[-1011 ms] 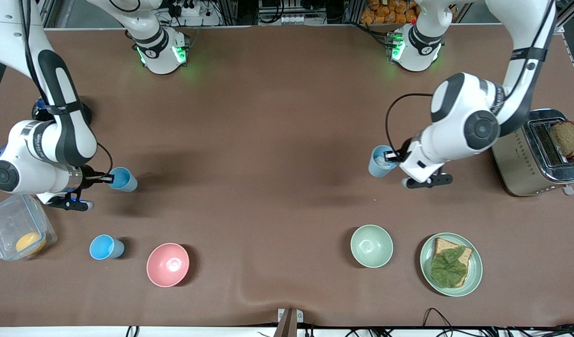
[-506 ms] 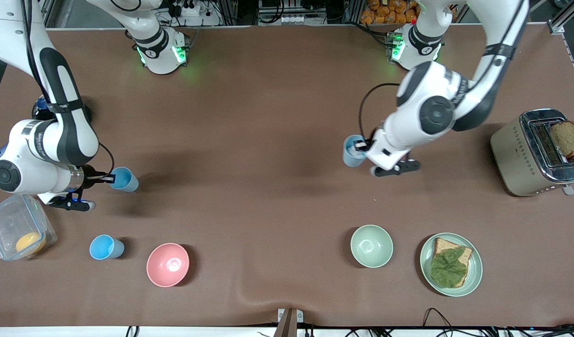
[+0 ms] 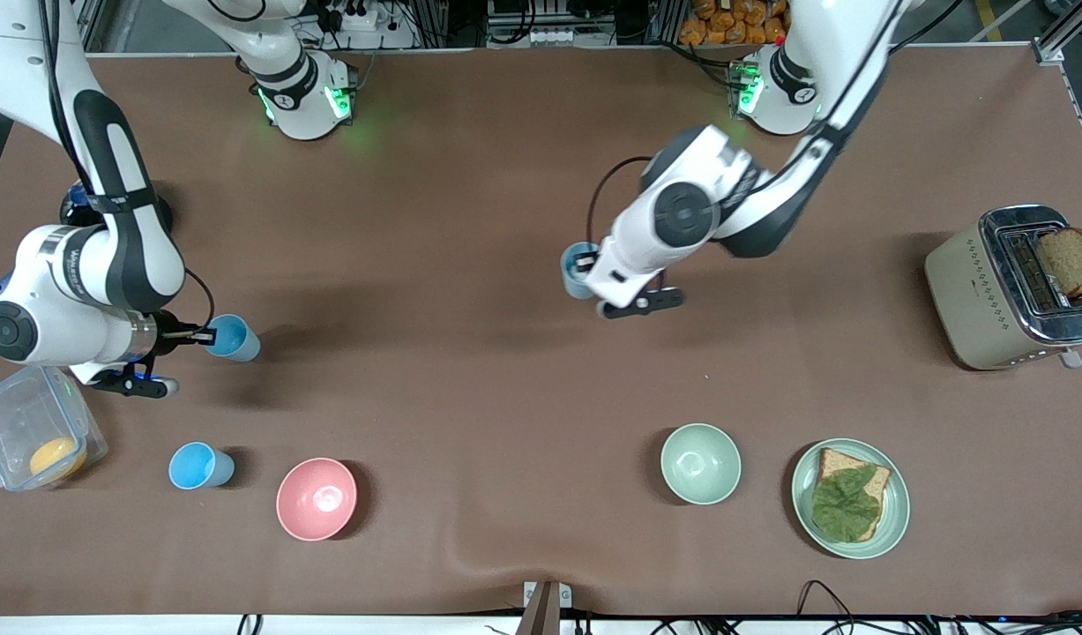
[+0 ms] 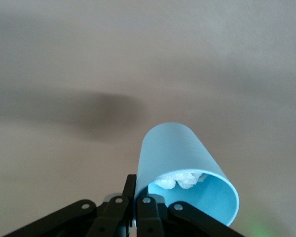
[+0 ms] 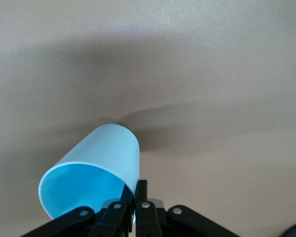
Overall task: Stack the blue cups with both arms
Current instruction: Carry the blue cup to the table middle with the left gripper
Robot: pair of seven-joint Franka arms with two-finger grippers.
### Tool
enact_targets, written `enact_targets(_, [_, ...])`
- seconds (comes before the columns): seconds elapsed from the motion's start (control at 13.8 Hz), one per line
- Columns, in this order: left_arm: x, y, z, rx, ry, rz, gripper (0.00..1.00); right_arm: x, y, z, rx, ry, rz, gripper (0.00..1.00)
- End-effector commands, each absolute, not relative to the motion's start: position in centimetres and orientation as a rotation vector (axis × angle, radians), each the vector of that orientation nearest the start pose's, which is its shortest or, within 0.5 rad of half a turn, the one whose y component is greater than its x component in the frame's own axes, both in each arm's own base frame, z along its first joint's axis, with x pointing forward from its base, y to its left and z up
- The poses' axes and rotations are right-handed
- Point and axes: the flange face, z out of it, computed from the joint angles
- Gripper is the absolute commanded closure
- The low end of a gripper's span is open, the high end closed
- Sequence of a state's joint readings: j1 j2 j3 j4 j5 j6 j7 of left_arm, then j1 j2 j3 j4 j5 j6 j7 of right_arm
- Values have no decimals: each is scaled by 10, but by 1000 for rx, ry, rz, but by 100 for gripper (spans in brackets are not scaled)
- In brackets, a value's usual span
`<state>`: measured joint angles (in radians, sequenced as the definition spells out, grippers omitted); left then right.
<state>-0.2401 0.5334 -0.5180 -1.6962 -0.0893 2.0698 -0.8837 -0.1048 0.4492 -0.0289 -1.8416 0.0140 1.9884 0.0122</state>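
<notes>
My right gripper (image 3: 204, 336) is shut on the rim of a bright sky-blue cup (image 3: 234, 338) and holds it tilted over the right arm's end of the table. In the right wrist view this cup (image 5: 96, 173) is empty, pinched by my right gripper (image 5: 136, 203). My left gripper (image 3: 588, 265) is shut on a paler grey-blue cup (image 3: 576, 267) over the table's middle. In the left wrist view that cup (image 4: 182, 163) holds a crumpled white wad and my left gripper (image 4: 137, 207) pinches its wall. Another sky-blue cup (image 3: 200, 466) stands beside the pink bowl (image 3: 317, 498).
A pale green bowl (image 3: 700, 463) and a green plate (image 3: 898, 520) with bread and a leaf sit near the front camera. A toaster (image 3: 981, 300) holding a bread slice stands at the left arm's end. A clear container (image 3: 3, 410) stands at the right arm's end.
My left arm has carried the paler cup from beside the toaster toward the table's middle. My right arm and its cup have not moved.
</notes>
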Motion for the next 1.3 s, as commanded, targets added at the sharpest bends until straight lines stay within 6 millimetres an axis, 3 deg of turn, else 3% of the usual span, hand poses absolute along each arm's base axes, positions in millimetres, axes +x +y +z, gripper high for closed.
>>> enact_targets(0.0, [503, -469, 282, -3254, -461, 553, 100, 600, -78, 270, -3073, 242, 468, 100])
enact_targets(0.29, [486, -499, 240, -3259, -461, 506, 100, 600, -78, 271, -3073, 242, 468, 100])
enact_targets(0.43, [478, -504, 223, -3206, -536, 500, 100, 600, -78, 273, -3075, 240, 461, 100])
enact_targets(0.72, [476, -506, 211, -3165, -635, 521, 100, 606, -75, 289, -3072, 258, 407, 100])
enact_targets(0.79, [476, -505, 208, -3156, -646, 528, 70, 609, -72, 294, -3050, 275, 388, 100])
enact_targets(0.87, [477, -506, 213, -3162, -645, 510, 1, 611, -68, 295, -3021, 297, 380, 100])
enact_targets(1.08, [480, -506, 239, -3142, -756, 486, 0, 618, -24, 319, -2977, 309, 453, 100])
enact_targets(1.16, [479, -506, 259, -3128, -796, 477, 0, 622, -10, 327, -2979, 282, 465, 100])
enact_targets(1.23, [477, -501, 279, -3101, -797, 482, 0, 627, 17, 334, -2992, 260, 457, 100])
